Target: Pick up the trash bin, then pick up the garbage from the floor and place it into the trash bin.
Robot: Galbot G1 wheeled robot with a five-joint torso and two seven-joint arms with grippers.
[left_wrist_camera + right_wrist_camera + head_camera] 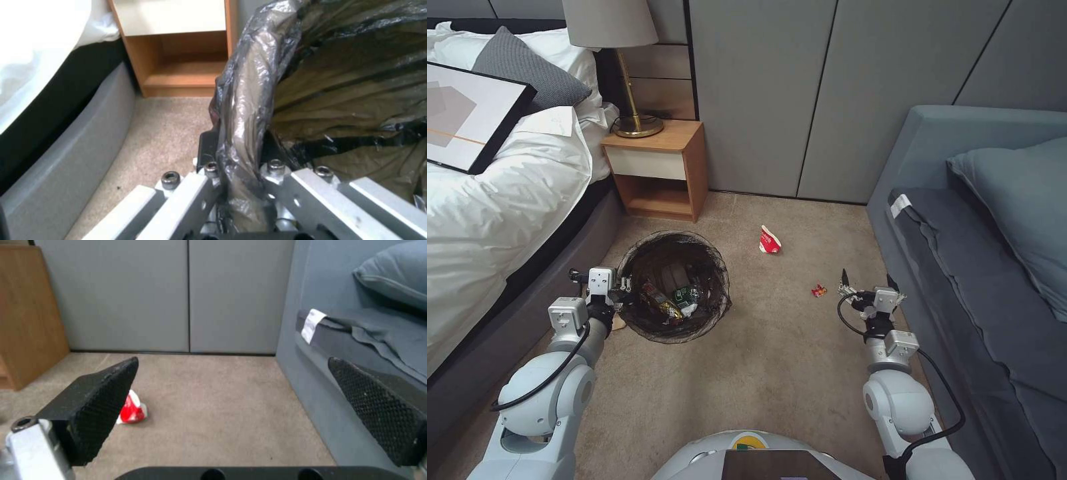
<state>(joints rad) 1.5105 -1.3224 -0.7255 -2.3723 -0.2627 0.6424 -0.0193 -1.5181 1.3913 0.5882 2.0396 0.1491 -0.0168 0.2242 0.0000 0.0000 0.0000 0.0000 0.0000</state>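
Left pincer (240, 173) grips trash bin (674, 287) rim; wrappers (660, 300), bottle (687, 298) inside.

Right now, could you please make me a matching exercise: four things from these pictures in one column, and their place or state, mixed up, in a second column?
Things:
1. bin
2. red-and-white wrapper
3. lamp
4. right gripper

Places or states:
A. open, above the carpet beside the sofa
B. on the nightstand
C. rim clamped by the left gripper
D. on the carpet near the wall

Pairs: 1-C, 2-D, 3-B, 4-A
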